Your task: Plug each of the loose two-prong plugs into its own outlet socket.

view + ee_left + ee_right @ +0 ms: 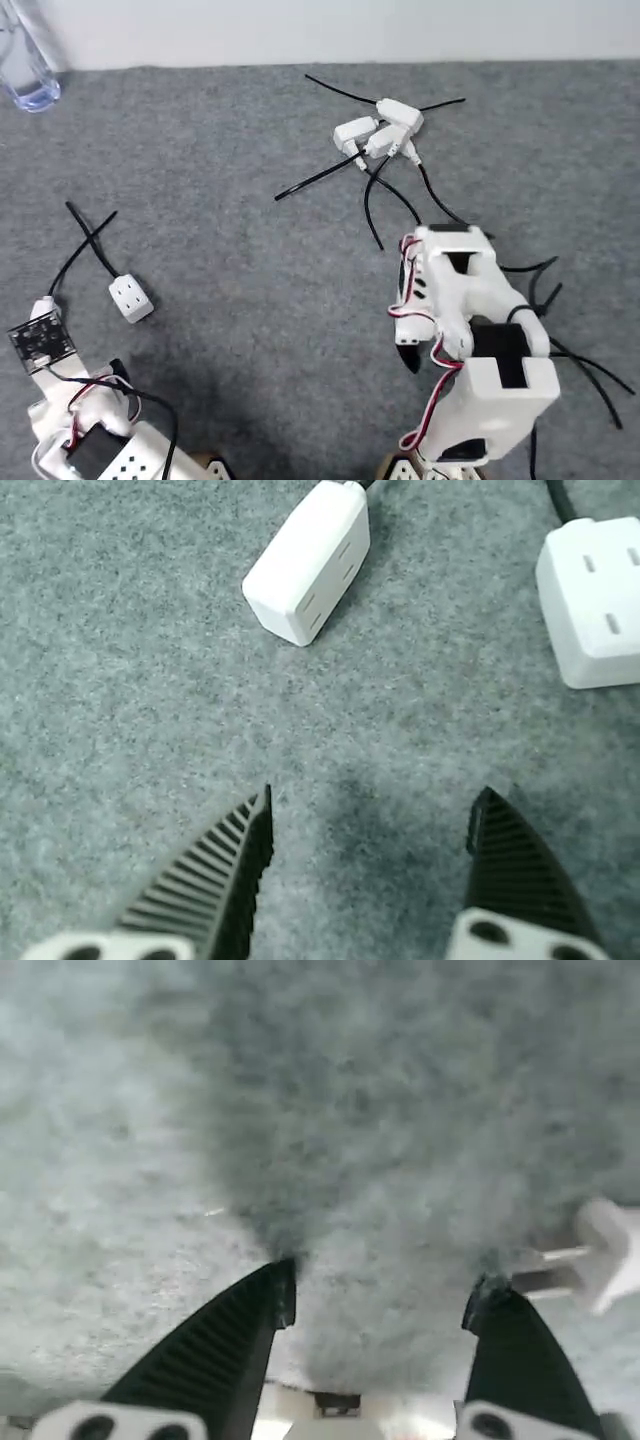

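White outlet socket on grey carpet

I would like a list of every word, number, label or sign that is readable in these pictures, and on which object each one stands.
No text can be read in any view.
One outlet socket and the other socket: only plain slots, no print.
Two-prong plug: bare white, no marking.
Dark board by an arm: pale marks, too small to read.
Clear container: no readable label.

Wht arms, blk ribbed claws, red/wht wires.
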